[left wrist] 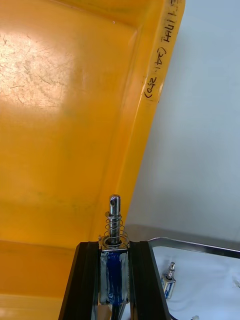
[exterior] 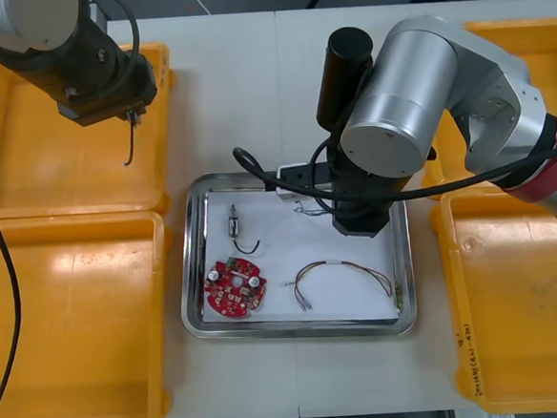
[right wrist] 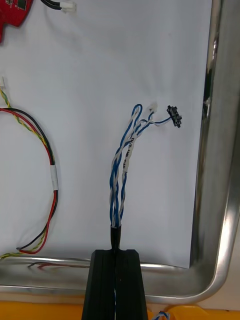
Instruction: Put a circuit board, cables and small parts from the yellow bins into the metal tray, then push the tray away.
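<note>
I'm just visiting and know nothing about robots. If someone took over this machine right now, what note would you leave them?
Left gripper: shut on a small part, above the far left bin.
Right gripper: shut on the blue and white cable, over the tray.
Done, in tray: circuit board, red and yellow cable, second small part.
Left: release the cable, bring the held part over, push the tray away.

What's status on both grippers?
Right gripper shut on twisted blue-and-white cable over metal tray. Left gripper shut on small metal part over yellow bin. Nothing blocking.
</note>
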Motion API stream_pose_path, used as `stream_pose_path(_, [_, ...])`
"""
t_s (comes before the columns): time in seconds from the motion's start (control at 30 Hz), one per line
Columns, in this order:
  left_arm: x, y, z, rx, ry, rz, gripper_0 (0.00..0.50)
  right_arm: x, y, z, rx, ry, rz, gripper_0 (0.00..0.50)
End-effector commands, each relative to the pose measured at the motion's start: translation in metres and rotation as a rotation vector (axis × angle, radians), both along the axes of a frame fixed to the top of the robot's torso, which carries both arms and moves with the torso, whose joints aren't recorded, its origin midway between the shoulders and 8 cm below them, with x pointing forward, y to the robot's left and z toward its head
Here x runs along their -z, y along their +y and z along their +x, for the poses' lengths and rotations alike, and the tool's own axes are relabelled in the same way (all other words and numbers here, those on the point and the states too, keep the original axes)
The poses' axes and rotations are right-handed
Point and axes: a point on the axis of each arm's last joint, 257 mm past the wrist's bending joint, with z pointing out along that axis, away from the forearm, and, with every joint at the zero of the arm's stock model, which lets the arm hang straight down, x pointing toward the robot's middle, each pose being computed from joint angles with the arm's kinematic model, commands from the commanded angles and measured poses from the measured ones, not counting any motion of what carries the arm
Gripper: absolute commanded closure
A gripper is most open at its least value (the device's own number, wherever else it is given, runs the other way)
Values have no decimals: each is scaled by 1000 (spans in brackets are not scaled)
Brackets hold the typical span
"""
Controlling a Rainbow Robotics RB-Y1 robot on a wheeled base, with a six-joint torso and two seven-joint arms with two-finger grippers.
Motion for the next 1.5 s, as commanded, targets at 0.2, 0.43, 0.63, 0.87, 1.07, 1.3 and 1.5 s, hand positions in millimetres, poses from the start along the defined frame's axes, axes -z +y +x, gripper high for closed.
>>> stream_pose_path(0.2, [-11,5,-3,66,-30,66,500,10,14,17,-30,-37,-1,500])
stream_pose_path(0.43, [-11,5,-3,65,-31,67,500,26,9,21,-6,-11,-13,500])
stream_pose_path(0.63, [-11,5,-3,66,-31,66,499,34,16,26,-5,-26,8,500])
stream_pose_path(0.87, [-11,4,-3,68,-30,64,500,33,17,30,-7,-42,11,500])
stream_pose_path(1.07, [-12,4,-3,69,-34,66,500,32,15,34,-2,-55,17,37])
stream_pose_path(1.3, [-13,1,-4,76,-36,62,498,31,12,34,10,-46,28,0])
stream_pose_path(1.5, [-14,-1,-4,78,-40,58,500,24,13,27,15,-28,52,0])
